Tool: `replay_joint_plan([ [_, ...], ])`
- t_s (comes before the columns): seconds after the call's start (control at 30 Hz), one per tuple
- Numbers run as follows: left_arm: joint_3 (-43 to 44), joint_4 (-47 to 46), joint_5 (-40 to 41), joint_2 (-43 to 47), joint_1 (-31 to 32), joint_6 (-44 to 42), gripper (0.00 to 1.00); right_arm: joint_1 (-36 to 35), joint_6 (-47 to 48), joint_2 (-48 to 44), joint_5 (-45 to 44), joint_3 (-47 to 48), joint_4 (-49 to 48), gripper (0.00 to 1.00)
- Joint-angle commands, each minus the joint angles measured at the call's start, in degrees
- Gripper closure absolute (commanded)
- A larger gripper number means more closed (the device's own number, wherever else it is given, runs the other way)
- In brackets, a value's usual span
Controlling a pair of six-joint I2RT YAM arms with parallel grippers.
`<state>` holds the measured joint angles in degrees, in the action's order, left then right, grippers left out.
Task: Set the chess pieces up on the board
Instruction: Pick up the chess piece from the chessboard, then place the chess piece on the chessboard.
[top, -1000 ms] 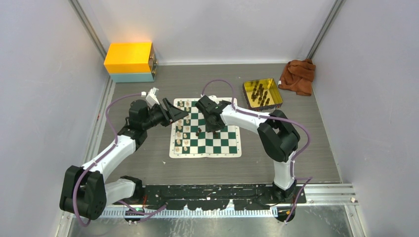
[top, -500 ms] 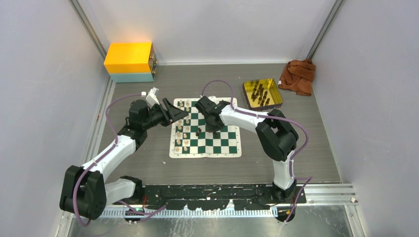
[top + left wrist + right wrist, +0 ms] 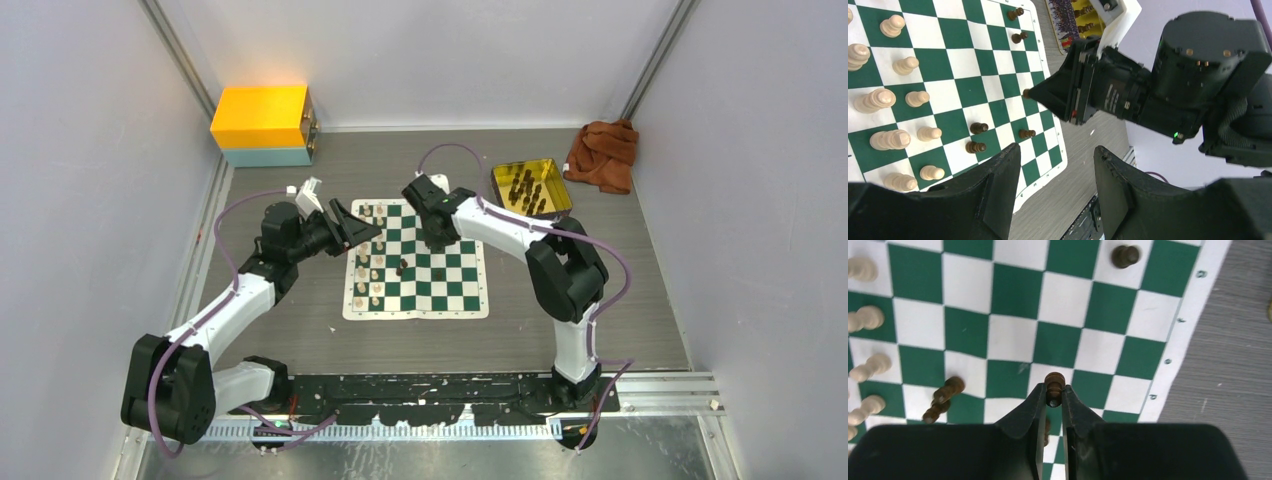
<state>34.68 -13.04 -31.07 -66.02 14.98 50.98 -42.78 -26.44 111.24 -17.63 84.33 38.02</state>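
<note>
- One dark pawn (image 3: 1054, 381) is pinched in your right gripper (image 3: 1050, 399), over the board's (image 3: 1013, 290) far half.
- Your left gripper (image 3: 1057, 150) hovers over the board's left side, jaws spread, empty.
- Next, lower the pawn upright onto its starting square.

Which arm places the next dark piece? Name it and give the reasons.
Right. The right fingers are closed on a dark piece over the board, so it likely only needs setting down. The left fingers stand open and empty beside the cream pieces.
</note>
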Motion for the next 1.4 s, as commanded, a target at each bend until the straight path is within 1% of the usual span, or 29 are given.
replay_joint_plan([
  [0.0,0.7,-2.2,0.0,0.5,0.2,-0.2,0.43,3.4,1.0,-2.2,-2.3,2.7,-0.7,0.99],
  [0.37,0.8,-2.6,0.0,-0.3,0.2,-0.3,0.43,8.1,1.6,1.7,-0.1,4.9,-2.2,0.99],
  [0.67,0.6,-3.4,0.0,-1.4,0.2,-0.3,0.43,8.7,1.7,5.1,1.4,7.3,-2.3,0.99],
  [1.37,0.5,-4.8,-0.1,-3.7,0.2,-0.4,0.44,10.1,2.0,7.5,2.7,7.5,-3.5,0.99],
])
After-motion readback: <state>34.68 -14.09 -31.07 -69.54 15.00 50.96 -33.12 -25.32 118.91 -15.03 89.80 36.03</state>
